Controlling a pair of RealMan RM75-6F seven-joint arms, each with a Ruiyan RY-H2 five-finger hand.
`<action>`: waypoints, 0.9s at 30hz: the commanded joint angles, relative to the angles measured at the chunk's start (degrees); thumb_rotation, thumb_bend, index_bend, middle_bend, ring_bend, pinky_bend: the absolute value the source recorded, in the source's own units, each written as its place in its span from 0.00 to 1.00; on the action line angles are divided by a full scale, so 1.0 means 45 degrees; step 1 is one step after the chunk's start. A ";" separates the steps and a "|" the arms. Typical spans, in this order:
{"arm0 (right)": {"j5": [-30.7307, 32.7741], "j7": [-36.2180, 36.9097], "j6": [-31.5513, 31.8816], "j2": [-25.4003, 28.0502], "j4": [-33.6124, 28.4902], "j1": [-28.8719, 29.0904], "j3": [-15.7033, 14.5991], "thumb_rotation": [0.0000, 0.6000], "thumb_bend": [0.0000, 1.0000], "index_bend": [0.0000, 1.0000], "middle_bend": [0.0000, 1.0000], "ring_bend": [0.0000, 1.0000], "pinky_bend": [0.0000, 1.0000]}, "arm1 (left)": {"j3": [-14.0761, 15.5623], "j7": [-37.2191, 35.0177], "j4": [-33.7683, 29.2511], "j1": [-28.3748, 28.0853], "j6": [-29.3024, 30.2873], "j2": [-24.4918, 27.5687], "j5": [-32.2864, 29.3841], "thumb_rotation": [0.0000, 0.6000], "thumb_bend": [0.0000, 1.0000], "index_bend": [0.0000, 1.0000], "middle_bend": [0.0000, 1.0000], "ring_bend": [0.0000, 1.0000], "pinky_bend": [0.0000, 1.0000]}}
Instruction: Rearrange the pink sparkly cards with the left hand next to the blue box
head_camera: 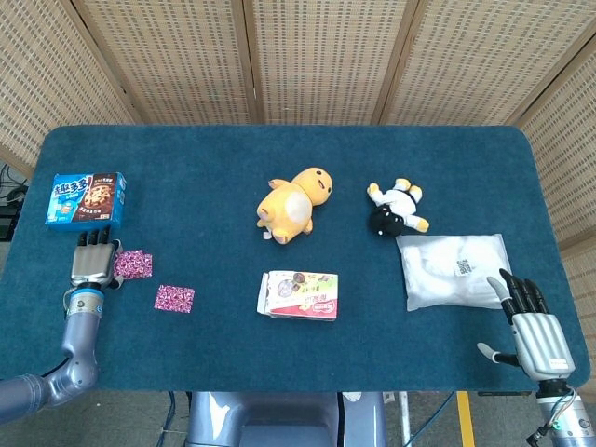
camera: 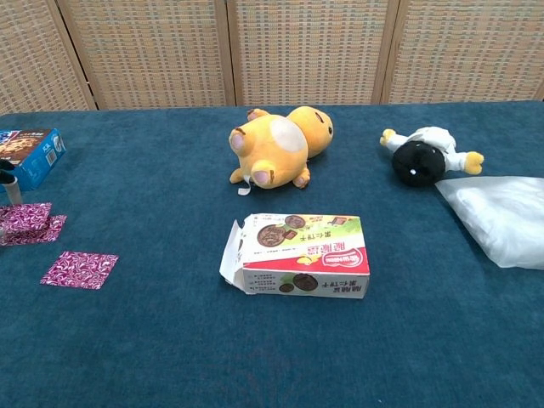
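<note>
At the near right edge of the table point(head_camera: 186, 177), the right hand point(head_camera: 533, 328) is held palm down with its fingers spread and nothing in them. A little farther in, at the left, a single pink sparkly card point(head_camera: 174, 298) is seen lying flat on the blue cloth, apart from the others. A red and green snack carton point(head_camera: 300, 294) is found near the middle, with an opened flap at its left end, and a white plastic bag point(head_camera: 454, 270) is laid to the right. Farther left, the left hand point(head_camera: 92, 264) is held low, fingers close together, at the left edge of two overlapping pink cards point(camera: 30, 223), which are placed just near of the blue box point(head_camera: 87, 199) without touching it. Whether the cards are pinched cannot be told; only fingertips show in the chest view. Beyond the carton, a yellow plush toy point(head_camera: 295, 205) is laid on its side, and a black and white plush point(head_camera: 397, 209) is seen to its right.
</note>
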 commanded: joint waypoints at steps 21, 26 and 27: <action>0.0050 0.0100 0.0023 0.0037 0.0005 -0.0019 0.0030 1.00 0.08 0.00 0.00 0.00 0.00 | -0.0381 -0.0203 -0.0282 0.0096 0.0211 -0.0117 0.0425 1.00 0.19 0.50 0.00 0.00 0.00; 0.0005 0.0039 0.0026 0.0006 0.0001 -0.0014 0.0013 1.00 0.08 0.00 0.00 0.00 0.00 | -0.0268 -0.0442 -0.1480 0.0205 0.0410 0.0196 0.1194 1.00 0.18 0.48 0.00 0.00 0.00; -0.0009 0.0037 0.0039 0.0005 0.0002 -0.0018 0.0010 1.00 0.08 0.00 0.00 0.00 0.00 | -0.0212 -0.0484 -0.1680 0.0235 0.0484 0.0216 0.1403 1.00 0.17 0.48 0.00 0.00 0.00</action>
